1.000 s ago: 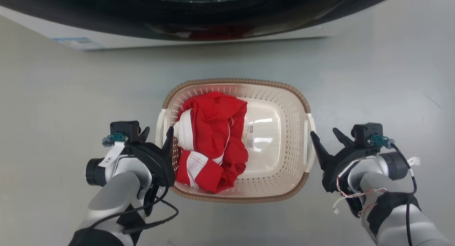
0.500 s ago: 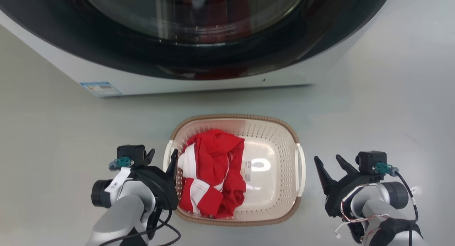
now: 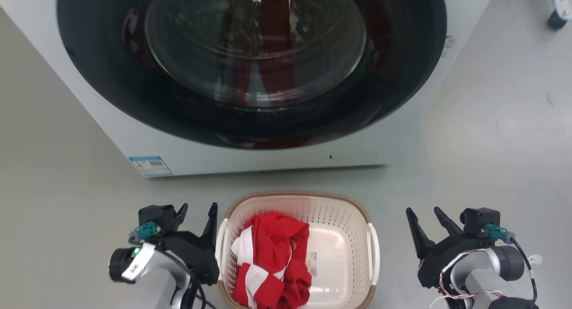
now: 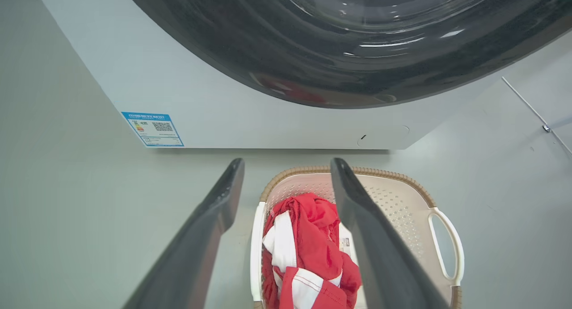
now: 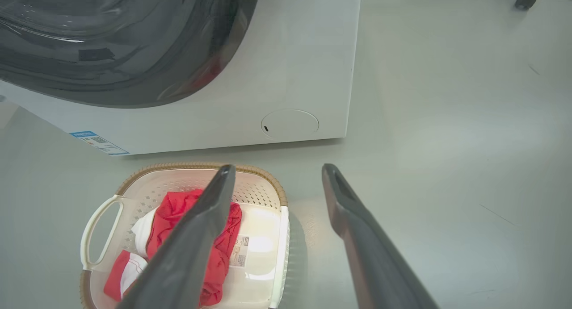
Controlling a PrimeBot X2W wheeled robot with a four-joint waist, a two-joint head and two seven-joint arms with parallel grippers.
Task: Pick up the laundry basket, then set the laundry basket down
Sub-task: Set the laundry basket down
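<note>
- The laundry basket (image 3: 313, 194) stands upright on the pale grey floor (image 3: 491, 144), just in front of a white washing machine (image 3: 277, 161) and between the two arms.
- The head view cuts off the basket's near end at the bottom edge.
- A crumpled red and white garment (image 3: 277, 251) lies in the left half of the basket. The right half of the basket's bottom is bare, apart from a small label (image 3: 312, 263).
- The left pincer (image 3: 198, 207) is just beside the basket's left handle (image 3: 220, 246), with its fingers spread apart and nothing between them. I cannot tell whether the inner finger touches the handle.
- In the left wrist view, the left pincer (image 4: 287, 162) points toward the machine. The basket (image 4: 389, 174) and the garment (image 4: 313, 237) lie below its fingers, and the near handle (image 4: 255, 251) shows in the gap between them.
- The right pincer (image 3: 422, 210) is open and empty too. It is clearly apart from the right handle (image 3: 373, 251), with bare floor between them.
- In the right wrist view, the right pincer (image 5: 278, 167) has one finger across the basket (image 5: 147, 170) and the other over the floor. The garment (image 5: 174, 209) shows at the far side of the basket.
- The machine's dark round door (image 3: 254, 54) is shut, and red is reflected in its glass.
- A blue sticker (image 3: 150, 165) sits on the machine's lower left corner.
- A dark wheel (image 3: 558, 10) stands on the floor far off to the right.
</note>
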